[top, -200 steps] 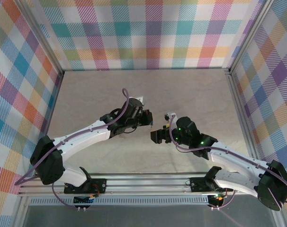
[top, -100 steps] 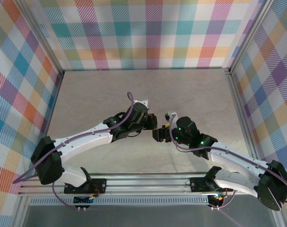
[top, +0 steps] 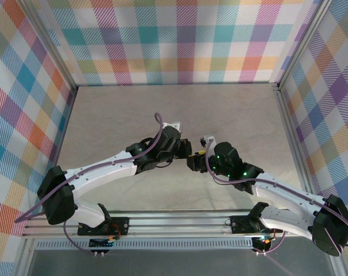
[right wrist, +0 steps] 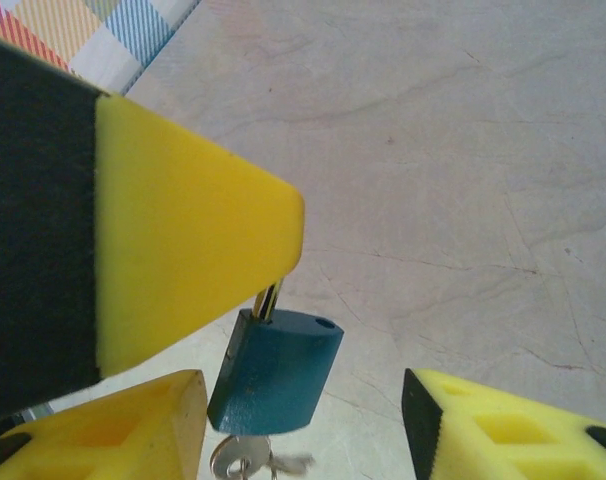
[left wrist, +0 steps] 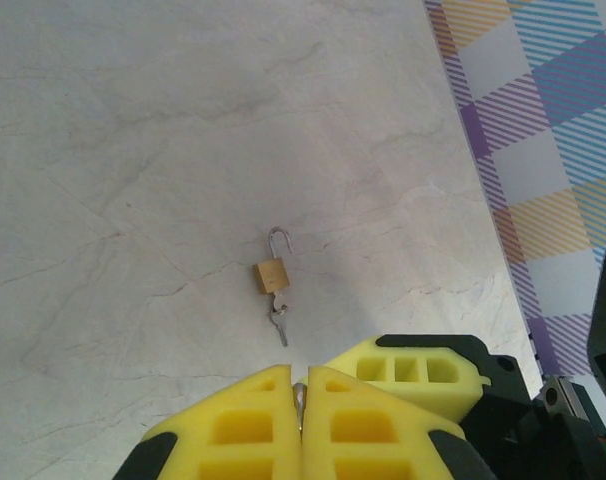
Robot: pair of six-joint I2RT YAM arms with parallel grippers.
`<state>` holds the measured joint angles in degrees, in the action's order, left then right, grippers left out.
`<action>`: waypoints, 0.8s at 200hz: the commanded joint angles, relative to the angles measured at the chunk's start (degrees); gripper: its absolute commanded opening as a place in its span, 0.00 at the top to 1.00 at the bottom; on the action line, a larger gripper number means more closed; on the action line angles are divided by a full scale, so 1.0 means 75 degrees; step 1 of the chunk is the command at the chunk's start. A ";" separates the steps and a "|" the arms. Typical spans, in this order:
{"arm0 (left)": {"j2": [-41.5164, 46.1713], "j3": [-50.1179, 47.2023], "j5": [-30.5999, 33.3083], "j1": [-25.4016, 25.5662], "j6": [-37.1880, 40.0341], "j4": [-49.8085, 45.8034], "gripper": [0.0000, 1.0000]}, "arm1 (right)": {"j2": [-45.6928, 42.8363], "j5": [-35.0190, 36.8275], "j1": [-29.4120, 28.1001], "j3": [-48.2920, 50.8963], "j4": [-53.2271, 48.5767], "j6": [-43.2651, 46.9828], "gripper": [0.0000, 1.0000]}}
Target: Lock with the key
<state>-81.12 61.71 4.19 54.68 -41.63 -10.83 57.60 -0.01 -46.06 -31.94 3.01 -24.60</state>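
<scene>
Above table, padlock between right fingers

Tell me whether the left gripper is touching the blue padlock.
Touching. In the right wrist view the blue padlock hangs by its shackle from the left gripper; the left wrist view shows metal pinched between its shut pads.

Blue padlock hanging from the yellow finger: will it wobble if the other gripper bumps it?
Probably. The blue metal padlock dangles, tilted, by its thin metal shackle pinched in the left gripper, so a nudge would likely swing it. One shackle hole looks empty, so the body may also swivel. It looks solid, so likely heavy for its size.
</scene>
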 commanded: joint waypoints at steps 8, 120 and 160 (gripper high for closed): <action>0.0290 0.0311 0.0110 0.0218 -0.0133 -0.0009 1.00 | -0.0112 0.0082 0.0022 0.0087 0.0238 0.0036 0.48; 0.0598 0.0326 0.0389 0.0339 0.0043 -0.0433 1.00 | -0.0561 -0.0073 0.0012 0.0289 0.0423 0.0116 0.69; 0.0659 0.0326 0.0427 0.0339 0.0102 -0.0513 1.00 | -0.0605 -0.0300 0.0013 0.0333 0.0582 0.0141 0.75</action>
<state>-78.30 62.19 5.54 56.93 -42.22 -11.97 53.98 -1.80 -46.17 -30.41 6.04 -24.62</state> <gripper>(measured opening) 0.055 0.266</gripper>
